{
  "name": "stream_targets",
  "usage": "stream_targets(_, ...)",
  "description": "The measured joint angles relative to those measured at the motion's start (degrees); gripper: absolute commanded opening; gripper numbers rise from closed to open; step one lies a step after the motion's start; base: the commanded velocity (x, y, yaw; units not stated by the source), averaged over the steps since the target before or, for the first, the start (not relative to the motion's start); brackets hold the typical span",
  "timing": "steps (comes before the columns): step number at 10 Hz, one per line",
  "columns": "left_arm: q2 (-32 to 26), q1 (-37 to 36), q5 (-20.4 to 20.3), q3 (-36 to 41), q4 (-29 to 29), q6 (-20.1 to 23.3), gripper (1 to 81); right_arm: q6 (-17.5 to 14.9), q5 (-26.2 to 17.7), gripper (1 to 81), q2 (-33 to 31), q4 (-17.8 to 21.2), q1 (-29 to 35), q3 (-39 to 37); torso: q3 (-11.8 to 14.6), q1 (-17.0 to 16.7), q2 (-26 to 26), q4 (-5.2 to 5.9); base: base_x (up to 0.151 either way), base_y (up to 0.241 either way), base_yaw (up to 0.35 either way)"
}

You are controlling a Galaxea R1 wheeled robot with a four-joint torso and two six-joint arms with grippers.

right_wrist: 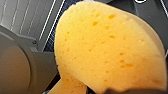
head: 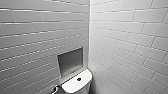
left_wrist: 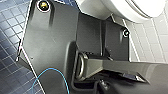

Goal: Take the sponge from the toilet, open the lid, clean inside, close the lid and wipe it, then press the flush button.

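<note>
White brick-tiled walls (head: 125, 37) meeting in a corner in the head view; dark blue small-tiled floor (left_wrist: 10, 37) in the left wrist view, with pale tiles (left_wrist: 155, 42) beside it; glossy white toilet (head: 75, 86) set against the corner, its tank top low in the head view, its rounded bowl close by in the left wrist view; grey rectangular recess (head: 70, 61) sunk in the left-hand wall, just above the tank; orange-yellow sponge (right_wrist: 107, 50), pitted with small holes, close up in the right wrist view, off the toilet and hanging over dark floor tiles, with pale ribbed wall behind; clamped in the right gripper (right_wrist: 130, 90), a dark edge of it touching the sponge's rim; left gripper (left_wrist: 110, 72) low beside the bowl, near the floor, no telling whether wide or narrow; thin blue cable (left_wrist: 57, 75) looping across the robot's dark plate; small chrome fitting (head: 55, 88) at the wall just left of the tank; dark round flush button (head: 79, 79) in the middle of the tank top, untouched.
</note>
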Motion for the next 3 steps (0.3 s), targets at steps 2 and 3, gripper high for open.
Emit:
stream_targets(2, 2.76, 0.71, 0.00, -5.71, 0.09, 0.00, 1.0, 0.00, -0.02, 1.0, 1.63, 0.00, 0.01, -2.57, 0.00, 0.00, -0.02, 0.00, 0.000, 0.000, 0.000)
stream_targets(3, 3.91, 0.68, -0.02, -8.36, 0.06, -0.01, 1.0, 0.00, -0.02, 1.0, 2.04, 0.00, 0.01, -2.95, 0.02, 0.00, -0.02, 0.00, 0.000, 0.000, 0.000)
